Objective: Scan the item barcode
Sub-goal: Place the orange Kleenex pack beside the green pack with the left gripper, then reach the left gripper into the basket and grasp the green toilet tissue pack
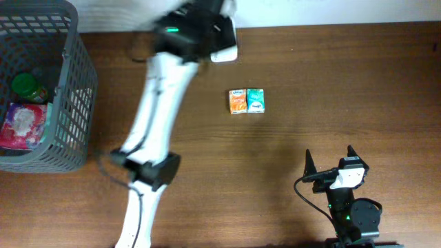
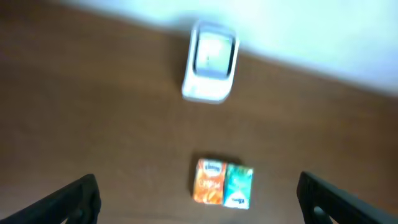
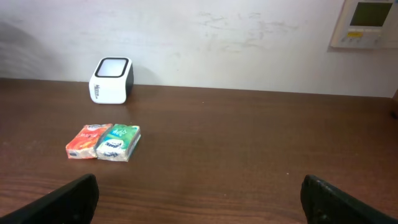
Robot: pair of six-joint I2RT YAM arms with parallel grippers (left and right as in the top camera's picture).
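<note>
Your left gripper (image 2: 198, 182) hangs wide open above the tissue packs (image 2: 224, 184), their long side spanning its gap; the right gripper (image 1: 329, 154), also wide, sits farther off.

No words can be read here. The orange pack (image 3: 87, 140) and the green pack (image 3: 118, 142) each have a small mark on top, but the letters are too tiny and blurry. The scanner (image 3: 112, 79) has dark print on its side, and the wall box (image 3: 367, 23) has a little screen, both too small to read.
</note>
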